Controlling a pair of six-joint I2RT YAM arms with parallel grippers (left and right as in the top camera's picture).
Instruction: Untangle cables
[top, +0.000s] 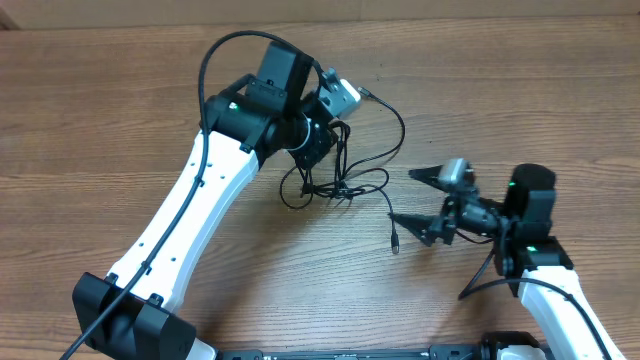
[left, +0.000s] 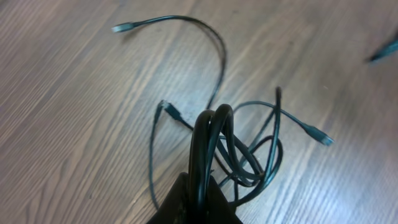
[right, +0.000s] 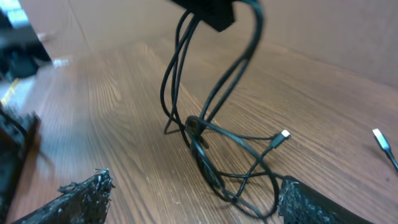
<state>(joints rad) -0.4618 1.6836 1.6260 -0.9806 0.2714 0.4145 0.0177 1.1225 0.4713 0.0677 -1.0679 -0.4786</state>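
The cables (top: 340, 175) are thin black cords in a loose tangle on the wooden table at centre. My left gripper (top: 318, 148) is shut on a bunch of their loops and holds that part lifted. In the left wrist view the cables (left: 214, 140) rise out of the closed fingertips (left: 183, 196), with plug ends (left: 124, 27) spread on the wood. My right gripper (top: 415, 200) stands open just right of the tangle with nothing between its fingers. From the right wrist view the cables (right: 211, 143) hang from the left gripper (right: 208, 12) above, and a silvery plug (right: 283, 135) lies on the table.
One loose cord end with its plug (top: 394, 240) lies near my right gripper's lower finger. Another plug (top: 366, 93) points up beside the left wrist camera. The left arm (top: 190, 210) crosses the table's left half. The thick arm wire (top: 480, 280) hangs by the right arm.
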